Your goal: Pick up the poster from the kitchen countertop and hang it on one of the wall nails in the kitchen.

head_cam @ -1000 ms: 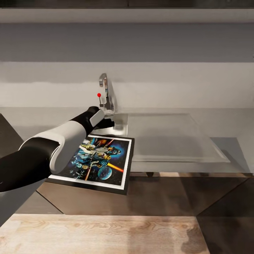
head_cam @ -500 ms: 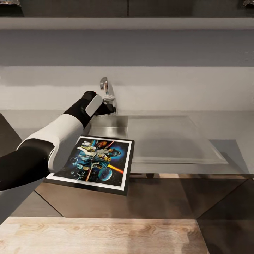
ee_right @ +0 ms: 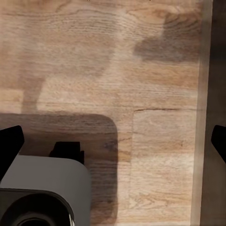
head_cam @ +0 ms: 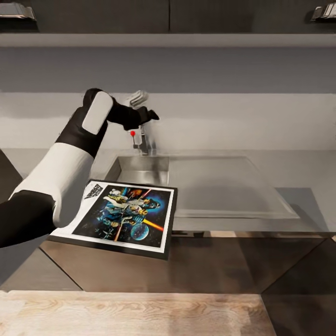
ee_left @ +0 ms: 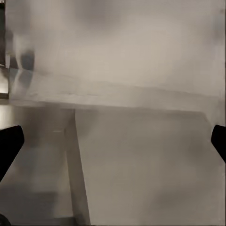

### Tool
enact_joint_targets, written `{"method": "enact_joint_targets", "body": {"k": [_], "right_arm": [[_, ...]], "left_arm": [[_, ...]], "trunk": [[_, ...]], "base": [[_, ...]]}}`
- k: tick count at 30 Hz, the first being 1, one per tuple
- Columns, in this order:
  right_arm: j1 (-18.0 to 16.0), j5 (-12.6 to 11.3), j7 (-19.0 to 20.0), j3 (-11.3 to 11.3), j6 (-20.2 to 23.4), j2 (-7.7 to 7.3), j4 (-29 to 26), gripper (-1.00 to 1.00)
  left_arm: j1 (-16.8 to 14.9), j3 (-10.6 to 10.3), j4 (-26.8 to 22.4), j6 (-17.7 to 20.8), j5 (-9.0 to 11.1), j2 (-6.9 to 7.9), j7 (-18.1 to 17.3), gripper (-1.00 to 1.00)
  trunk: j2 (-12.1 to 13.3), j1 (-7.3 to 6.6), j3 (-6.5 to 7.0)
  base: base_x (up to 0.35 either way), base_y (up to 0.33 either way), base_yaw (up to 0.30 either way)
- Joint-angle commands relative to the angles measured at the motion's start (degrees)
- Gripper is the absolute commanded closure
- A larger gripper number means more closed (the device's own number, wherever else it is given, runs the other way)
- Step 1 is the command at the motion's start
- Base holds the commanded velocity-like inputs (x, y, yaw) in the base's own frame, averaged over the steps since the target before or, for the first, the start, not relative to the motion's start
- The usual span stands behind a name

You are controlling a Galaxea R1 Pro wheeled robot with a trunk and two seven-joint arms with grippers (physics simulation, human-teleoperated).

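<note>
My left gripper (head_cam: 148,114) hangs up beside the tap (head_cam: 141,140), jaws spread wide in my wrist view with nothing between them. The poster (head_cam: 122,215) lies flat at the tabletop's (head_cam: 298,163) front edge, in front of the sink (head_cam: 140,169) basin (one corner overhanging). My right gripper (ee_right: 113,141) is spread wide too, empty, over the wooden floor (ee_right: 117,61).

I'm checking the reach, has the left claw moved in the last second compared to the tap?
Yes. The left claw has risen from beside the tap's base to above its red-tipped lever, well clear of the poster.
</note>
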Motion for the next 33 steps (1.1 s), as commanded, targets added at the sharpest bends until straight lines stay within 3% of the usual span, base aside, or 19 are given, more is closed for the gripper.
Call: {"method": "enact_joint_targets", "body": {"k": [1, 3, 5, 6, 8, 10, 13, 18, 26, 33], "right_arm": [[-0.03, 0.11, -0.02, 0.01, -0.18, -0.01, 0.04, -1.0], [-0.03, 0.11, -0.02, 0.01, -0.18, -0.01, 0.04, -1.0], [-0.03, 0.11, -0.02, 0.01, -0.19, -0.01, 0.04, -1.0], [-0.01, 0.11, -0.02, -0.01, -0.2, -0.04, 0.02, -1.0], [-0.02, 0.11, -0.02, -0.03, -0.23, -0.06, -0.01, -1.0], [-0.01, 0.11, -0.05, -0.06, -0.25, -0.08, -0.03, -1.0], [-0.02, 0.11, -0.07, -0.09, -0.26, -0.09, -0.09, -1.0], [-0.03, -0.19, -0.16, -0.45, -0.26, -0.33, -0.26, -1.0], [0.0, -0.3, -0.2, -0.58, -3.46, -0.88, -0.25, -1.0], [0.02, -0.25, -0.2, -0.52, -4.27, -1.01, -0.19, -1.0]], "left_arm": [[0.48, -0.12, -2.3, 0.39, 1.67, 0.52, 0.57, -1.0], [2.17, -0.14, -6.58, 0.81, 4.05, 1.63, 0.55, -1.0], [5.47, -0.18, -12.78, 1.18, 7.86, 3.77, 0.53, -1.0], [7.55, -0.24, -16.56, 1.32, 10.3, 5.44, 0.51, -1.0], [9.55, -0.33, -19.96, 1.41, 12.8, 7.09, 0.51, -1.0], [13.52, -1.06, -26.34, 1.5, 17.76, 10.15, 0.53, -1.0], [16.7, -2.36, -31.28, 1.51, 21.33, 12.42, 0.55, -1.0], [19.74, -2.96, -34.34, 1.48, 22.85, 13.36, 0.54, -1.0], [23.82, -3.07, -38.21, 1.45, 23.2, 13.54, 0.01, -1.0], [27.85, -3.05, -39.25, 1.2, 23.18, 13.77, -5.76, -1.0]], "trunk": [[-0.02, 0.0, 0.04], [-0.02, 0.0, 0.23], [-0.02, 0.0, 0.42], [-0.02, 0.0, 0.51], [-0.02, 0.0, 0.7], [-0.02, 0.0, 0.89], [-0.02, 0.0, 1.16], [-0.02, 0.0, 1.37], [-0.02, 0.0, 1.41], [-0.02, 0.0, 1.41]], "base": [[0.0, 0.0, 0.0], [0.0, 0.0, 0.0], [0.0, 0.0, 0.0], [-0.023, 0.0, 0.0], [-0.064, 0.0, 0.0], [-0.17, 0.0, 0.0], [-0.265, 0.0, 0.0], [-0.32, 0.0, 0.0], [-0.338, 0.0, 0.0], [-0.321, 0.0, 0.0]]}}
